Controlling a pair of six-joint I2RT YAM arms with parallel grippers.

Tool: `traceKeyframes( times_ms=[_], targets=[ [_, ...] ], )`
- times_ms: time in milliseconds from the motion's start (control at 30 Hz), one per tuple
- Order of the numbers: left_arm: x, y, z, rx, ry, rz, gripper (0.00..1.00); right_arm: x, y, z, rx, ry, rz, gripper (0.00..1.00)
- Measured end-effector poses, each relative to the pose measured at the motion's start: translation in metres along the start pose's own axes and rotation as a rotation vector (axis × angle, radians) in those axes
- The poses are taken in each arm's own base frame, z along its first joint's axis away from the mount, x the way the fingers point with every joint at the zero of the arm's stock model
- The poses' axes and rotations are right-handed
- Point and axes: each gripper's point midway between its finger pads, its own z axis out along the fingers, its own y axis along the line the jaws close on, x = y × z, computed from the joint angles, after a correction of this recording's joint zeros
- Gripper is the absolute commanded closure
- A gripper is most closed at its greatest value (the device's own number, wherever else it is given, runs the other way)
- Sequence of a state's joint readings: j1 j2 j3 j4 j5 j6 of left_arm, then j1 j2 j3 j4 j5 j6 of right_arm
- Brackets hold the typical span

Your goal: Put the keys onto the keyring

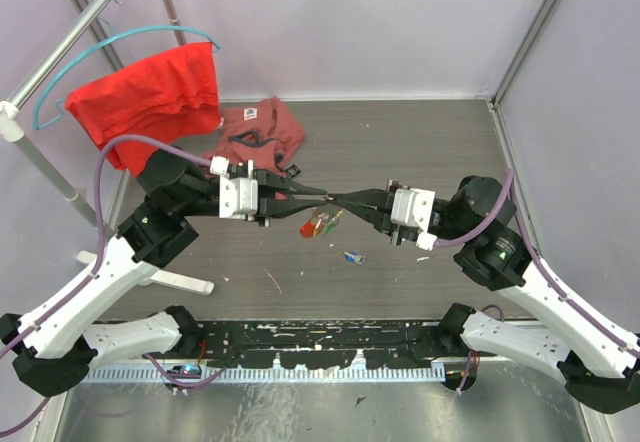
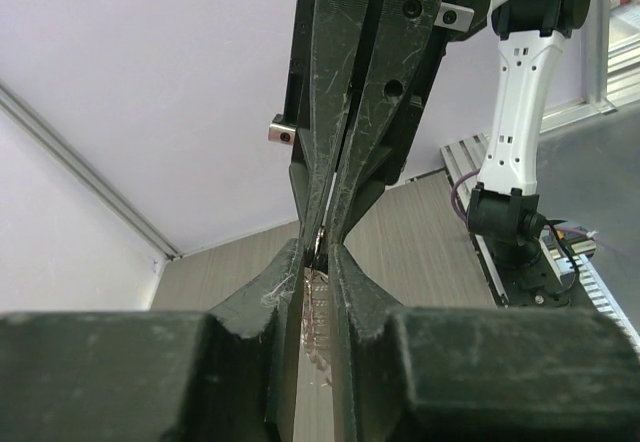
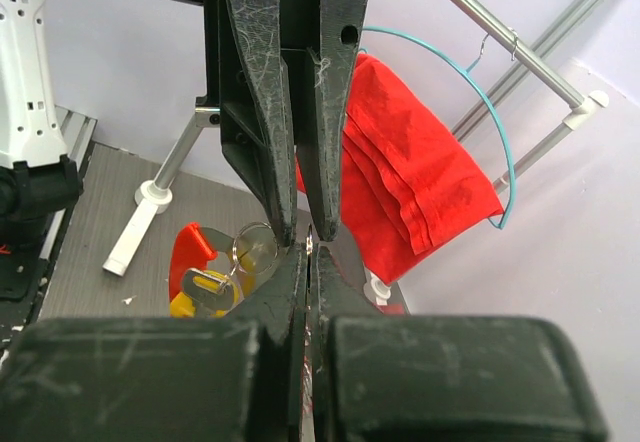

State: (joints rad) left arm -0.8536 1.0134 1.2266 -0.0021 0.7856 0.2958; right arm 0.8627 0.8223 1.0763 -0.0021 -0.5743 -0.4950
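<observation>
My left gripper and right gripper meet tip to tip above the table's middle. The keyring hangs just below them, with its red tag and a green-and-yellow key. In the right wrist view the silver ring, red tag and yellow key hang left of my right gripper, which is shut on a thin metal edge of the ring. In the left wrist view my left gripper pinches a thin serrated key blade. A blue key lies on the table.
A red garment hangs on a blue hanger at the back left, on a metal rack whose white foot lies near my left arm. A pinkish garment lies behind the grippers. A black rail runs along the near edge.
</observation>
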Motion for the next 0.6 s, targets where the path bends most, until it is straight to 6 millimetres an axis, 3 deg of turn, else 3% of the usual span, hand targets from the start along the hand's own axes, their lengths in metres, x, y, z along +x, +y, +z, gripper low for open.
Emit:
traceKeyframes(
  times_ms=[233,600],
  targets=[
    [0.0009,-0.0007,-0.0012,0.005,0.015,0.005,0.86,-0.0026,0.0005,-0.0028,-0.008,0.012,-0.006,0.99],
    [0.0044,0.0008,0.0021,0.024,0.044,-0.004,0.84,-0.0004,0.0035,-0.004,-0.025,0.027,-0.002,0.99]
  ],
)
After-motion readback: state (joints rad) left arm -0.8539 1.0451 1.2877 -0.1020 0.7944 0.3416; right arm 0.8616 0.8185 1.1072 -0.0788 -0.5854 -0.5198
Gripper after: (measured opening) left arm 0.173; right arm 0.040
